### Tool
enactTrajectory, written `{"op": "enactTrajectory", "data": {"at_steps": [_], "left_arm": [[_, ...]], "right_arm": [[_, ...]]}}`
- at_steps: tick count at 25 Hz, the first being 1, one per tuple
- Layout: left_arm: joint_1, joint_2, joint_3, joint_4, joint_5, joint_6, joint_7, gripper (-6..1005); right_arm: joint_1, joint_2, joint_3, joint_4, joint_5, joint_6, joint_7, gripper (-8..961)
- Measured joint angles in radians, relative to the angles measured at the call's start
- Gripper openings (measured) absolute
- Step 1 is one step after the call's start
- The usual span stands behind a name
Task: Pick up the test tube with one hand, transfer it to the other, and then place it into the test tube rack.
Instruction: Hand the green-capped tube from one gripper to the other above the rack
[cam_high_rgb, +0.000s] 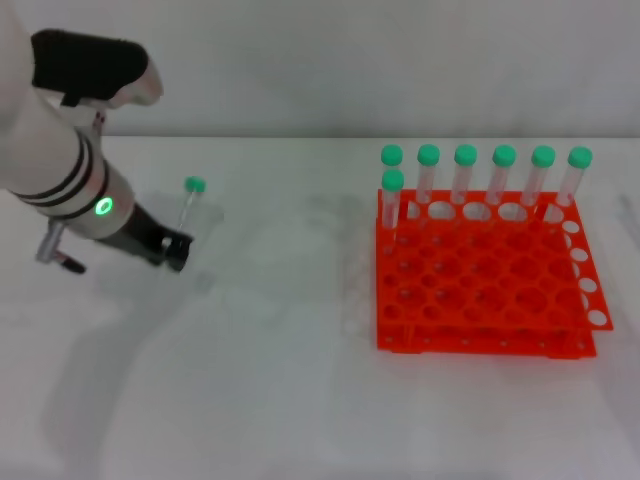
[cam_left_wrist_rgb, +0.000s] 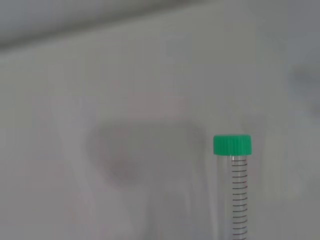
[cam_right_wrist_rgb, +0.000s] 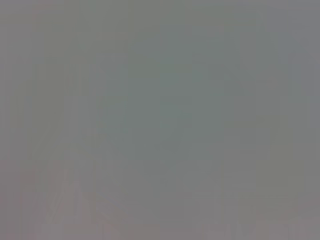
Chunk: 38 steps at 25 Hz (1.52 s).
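Observation:
My left gripper (cam_high_rgb: 177, 250), on the white arm with the green light, is at the left of the table. It is shut on the lower end of the test tube (cam_high_rgb: 189, 212), which stands nearly upright above the fingers with its green cap (cam_high_rgb: 195, 185) on top. The left wrist view shows the same test tube (cam_left_wrist_rgb: 239, 195) with its graduation marks and green cap (cam_left_wrist_rgb: 232, 145); the fingers are outside that picture. The orange-red test tube rack (cam_high_rgb: 480, 290) sits on the right of the table, well apart from the gripper. My right gripper is out of view.
Several green-capped tubes (cam_high_rgb: 465, 180) stand in the rack's far row, and one more (cam_high_rgb: 391, 205) stands at its left just in front of them. White tabletop lies between the left gripper and the rack. The right wrist view shows only a grey blur.

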Motion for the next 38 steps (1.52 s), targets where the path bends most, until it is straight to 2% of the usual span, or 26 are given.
{"op": "enactTrajectory", "data": {"at_steps": [5, 10, 11, 12, 15, 20, 25, 33, 38], "left_arm": [[0.072, -0.025, 0.059, 0.072, 0.001, -0.190, 0.032, 185], [0.125, -0.026, 0.168, 0.092, 0.001, -0.388, 0.047, 186], [0.145, -0.026, 0.208, 0.099, 0.001, -0.465, 0.065, 186], [0.145, -0.026, 0.208, 0.099, 0.001, -0.465, 0.065, 186], [0.168, -0.027, 0.265, 0.102, 0.000, -0.587, 0.089, 186], [0.184, -0.028, 0.319, 0.097, -0.001, -0.725, 0.095, 185], [0.203, -0.029, 0.380, 0.091, -0.001, -0.875, 0.119, 185], [0.210, -0.029, 0.495, 0.067, -0.004, -1.062, 0.162, 185], [0.213, -0.029, 0.545, 0.043, -0.007, -1.135, 0.168, 185]], "right_arm": [[0.000, -0.002, -0.001, -0.001, -0.003, -0.021, 0.031, 822], [0.004, -0.004, -0.004, -0.001, -0.008, -0.028, 0.084, 822], [0.006, -0.005, -0.006, -0.001, -0.009, -0.030, 0.110, 822], [0.007, -0.007, -0.011, -0.001, -0.009, -0.031, 0.138, 822], [0.015, -0.014, -0.038, -0.003, -0.010, -0.033, 0.239, 822], [0.020, -0.019, -0.081, -0.033, -0.025, -0.047, 0.342, 822], [0.028, -0.023, -0.084, -0.077, -0.123, -0.048, 0.443, 822], [0.115, -0.018, -0.084, -0.089, -0.277, 0.039, 0.495, 822], [0.151, -0.013, -0.085, -0.090, -0.337, 0.081, 0.518, 822]]}}
